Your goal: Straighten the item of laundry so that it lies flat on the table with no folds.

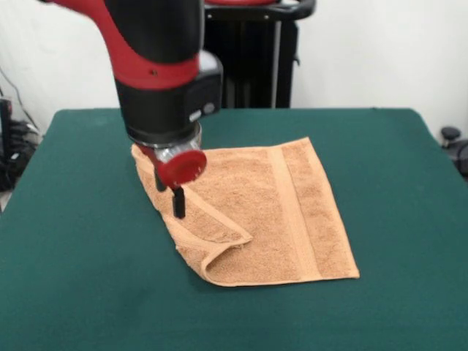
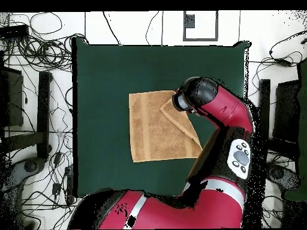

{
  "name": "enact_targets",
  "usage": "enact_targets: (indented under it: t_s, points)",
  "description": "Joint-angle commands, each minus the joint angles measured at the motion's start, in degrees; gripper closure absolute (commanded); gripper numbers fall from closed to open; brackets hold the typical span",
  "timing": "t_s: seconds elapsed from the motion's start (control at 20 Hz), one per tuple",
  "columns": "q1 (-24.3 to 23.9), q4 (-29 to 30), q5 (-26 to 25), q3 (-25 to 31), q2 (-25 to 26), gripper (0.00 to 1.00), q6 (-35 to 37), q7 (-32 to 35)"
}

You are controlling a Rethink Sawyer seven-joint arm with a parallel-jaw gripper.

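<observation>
On the dark green felt desk (image 1: 73,219), orange-tan terry towel (image 1: 292,219) lies left edge folded over; jaws above fold, open.

Towel (image 1: 256,212) lay on green table (image 1: 80,256), left edge folded over; gripper (image 1: 170,196) stood at fold, fingers wide apart.

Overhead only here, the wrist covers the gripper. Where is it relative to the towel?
Observer: In the front view the gripper is raised above the towel, over the folded-over flap along one side.
Operator: Holding cloth?
Observer: No. Its lower end is above the flap's surface.
Operator: Flap pressed flat?
Observer: No. At the corner nearest the front camera, the fold bulges up off the table.
</observation>
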Motion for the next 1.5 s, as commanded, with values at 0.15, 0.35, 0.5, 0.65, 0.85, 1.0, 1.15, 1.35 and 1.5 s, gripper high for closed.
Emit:
enact_targets:
  t_s: [0.15, 0.35, 0.5, 0.65, 0.85, 1.0, 1.15, 1.35, 1.5]
  points:
    - [3.0, -1.0, 1.5, 2.0, 1.1, 0.0, 3.7, 16.6]
    - [3.7, -0.9, 1.6, 2.6, 2.7, 0.0, 1.7, 16.9]
    - [3.6, -0.2, 1.4, 3.2, 2.8, 0.0, 1.0, 15.5]
    - [3.8, -0.2, 1.4, 3.3, 2.9, 0.0, 0.7, 15.4]
    - [4.2, -0.2, 1.8, 3.9, 3.5, 0.0, 0.1, 15.3]
    - [4.3, -1.1, 1.6, 3.7, 4.4, 0.0, 0.0, 15.6]
    - [3.8, -1.9, 1.5, 3.7, 4.9, 0.0, 0.7, 15.2]
    - [2.9, -1.6, 1.2, 4.4, 5.1, 0.0, 0.2, 13.1]
    - [3.1, -1.6, 1.1, 4.7, 5.2, 0.0, 0.1, 12.6]
